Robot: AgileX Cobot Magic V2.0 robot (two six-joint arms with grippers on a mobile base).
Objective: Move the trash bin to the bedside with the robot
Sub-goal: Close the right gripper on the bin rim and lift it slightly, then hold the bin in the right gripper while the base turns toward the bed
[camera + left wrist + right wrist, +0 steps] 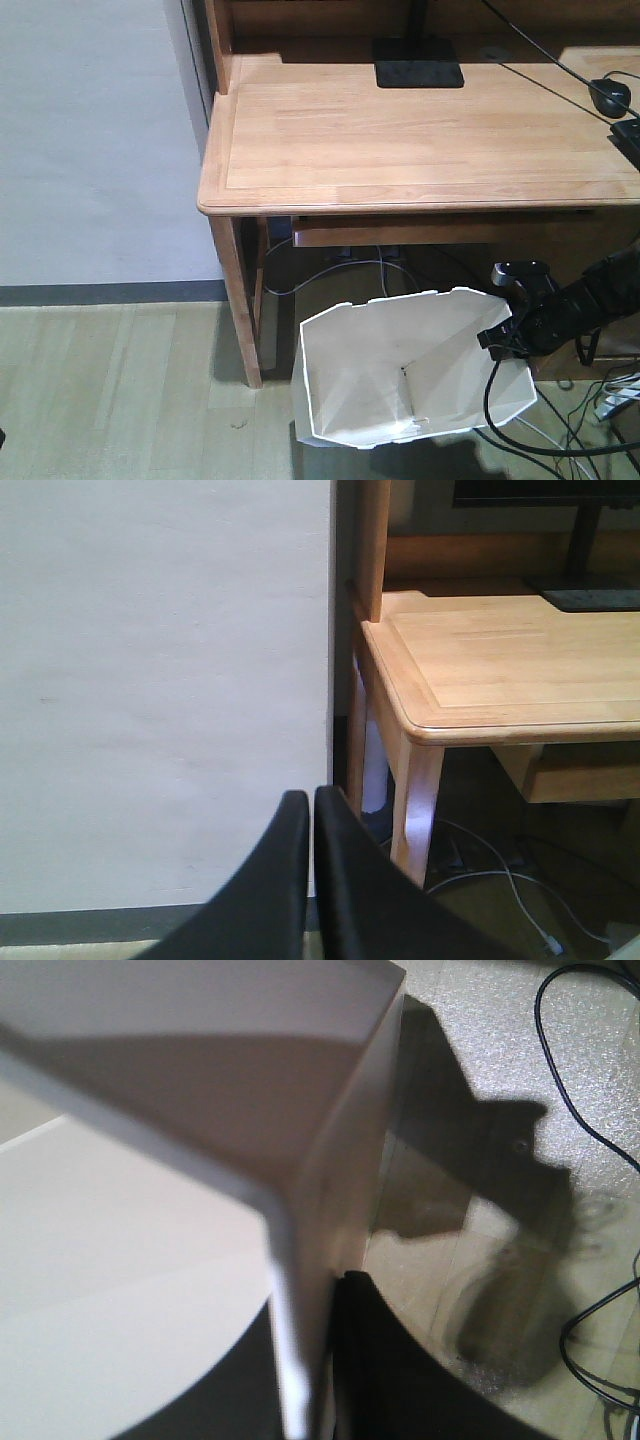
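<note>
Exterior front-facing: white trash bin [400, 375] held off the floor [120, 400], just below the table [400, 130] front edge, right of the table leg [238, 300]. Right end effector [502, 335] clamped on the bin's right rim, straddling it inside and out. Left end effector [312, 880] pressed together, holding nothing, facing the pale wall [160, 680] beside the table.

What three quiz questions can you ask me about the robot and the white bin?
1. Which gripper pinches the rim of the trash bin? A) left gripper B) right gripper
2. True or false: the bin sits on top of the wooden desk.
3. Fill in: the left gripper's fingers are ___, holding nothing.
Key: 1 B; 2 false; 3 shut.
</note>
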